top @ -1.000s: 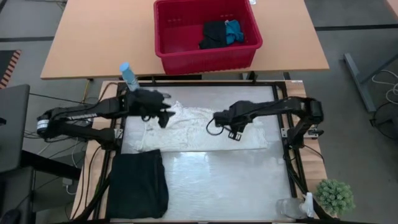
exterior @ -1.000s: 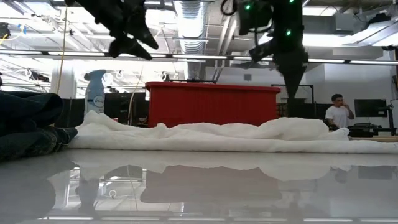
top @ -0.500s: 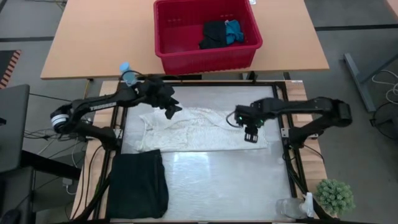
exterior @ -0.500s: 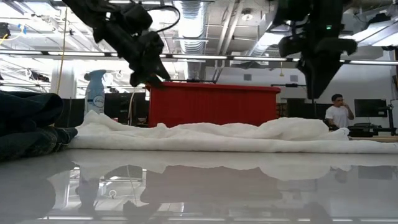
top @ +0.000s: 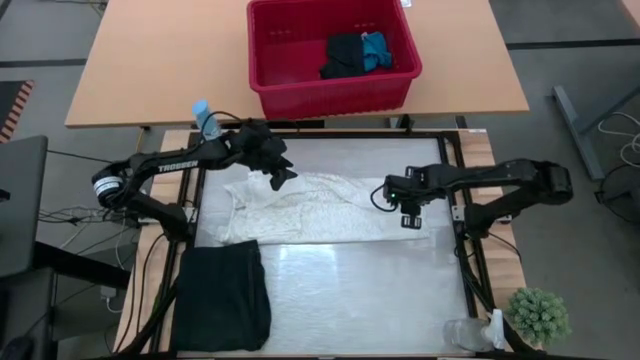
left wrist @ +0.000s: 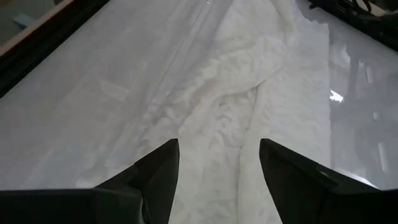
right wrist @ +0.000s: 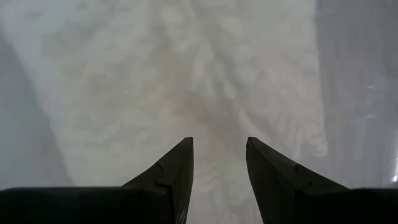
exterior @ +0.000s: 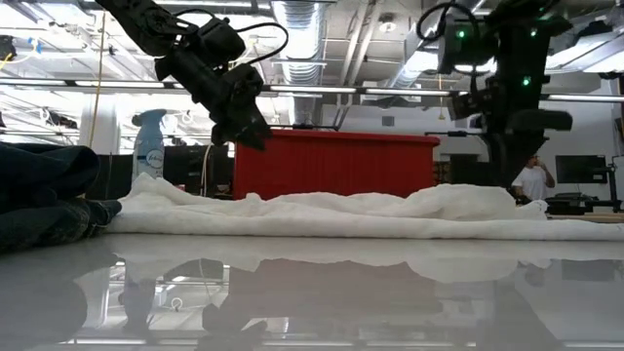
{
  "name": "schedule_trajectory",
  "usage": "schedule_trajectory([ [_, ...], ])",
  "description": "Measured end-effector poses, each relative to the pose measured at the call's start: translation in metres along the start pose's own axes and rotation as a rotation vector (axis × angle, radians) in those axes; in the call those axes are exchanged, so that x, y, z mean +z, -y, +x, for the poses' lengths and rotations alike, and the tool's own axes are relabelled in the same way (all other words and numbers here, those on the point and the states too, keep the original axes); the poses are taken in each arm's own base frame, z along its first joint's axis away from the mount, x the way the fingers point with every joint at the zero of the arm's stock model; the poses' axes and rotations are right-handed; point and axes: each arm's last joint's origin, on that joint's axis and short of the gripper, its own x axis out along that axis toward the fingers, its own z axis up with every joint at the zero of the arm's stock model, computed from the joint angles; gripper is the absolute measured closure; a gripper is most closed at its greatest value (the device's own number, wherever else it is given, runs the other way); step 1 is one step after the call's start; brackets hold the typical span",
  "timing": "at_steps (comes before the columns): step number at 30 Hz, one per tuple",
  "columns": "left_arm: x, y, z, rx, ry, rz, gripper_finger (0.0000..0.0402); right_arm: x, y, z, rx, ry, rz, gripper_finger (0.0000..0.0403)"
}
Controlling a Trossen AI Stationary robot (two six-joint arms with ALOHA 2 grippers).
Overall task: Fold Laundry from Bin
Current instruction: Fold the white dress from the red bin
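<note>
While both pairs of fingers stand apart and empty, the left gripper hangs over one end of the white crinkled garment and the right gripper over the other, probably placed to take its edges for folding. Beneath them the cloth lies flat, soft and puckered. Beyond, the red bin, rigid plastic, holds black and blue laundry.
</note>
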Motion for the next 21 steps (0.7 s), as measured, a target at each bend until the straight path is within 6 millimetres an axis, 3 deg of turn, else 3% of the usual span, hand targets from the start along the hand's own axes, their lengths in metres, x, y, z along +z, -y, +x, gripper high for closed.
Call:
schedule_trajectory([
  [8, 0.001, -0.003, -0.002, 0.015, 0.005, 0.005, 0.0189, -0.001, 0.012, 0.008, -0.017, 0.0, 0.001, 0.0247],
  [17, 0.0, -0.003, -0.002, 0.021, 0.004, 0.01, 0.0189, -0.002, 0.023, 0.016, 0.043, -0.045, 0.02, 0.0384],
  [21, 0.0, -0.004, -0.002, 0.041, 0.002, 0.009, 0.0189, -0.004, 0.025, 0.02, 0.0, -0.099, 0.036, 0.0389],
])
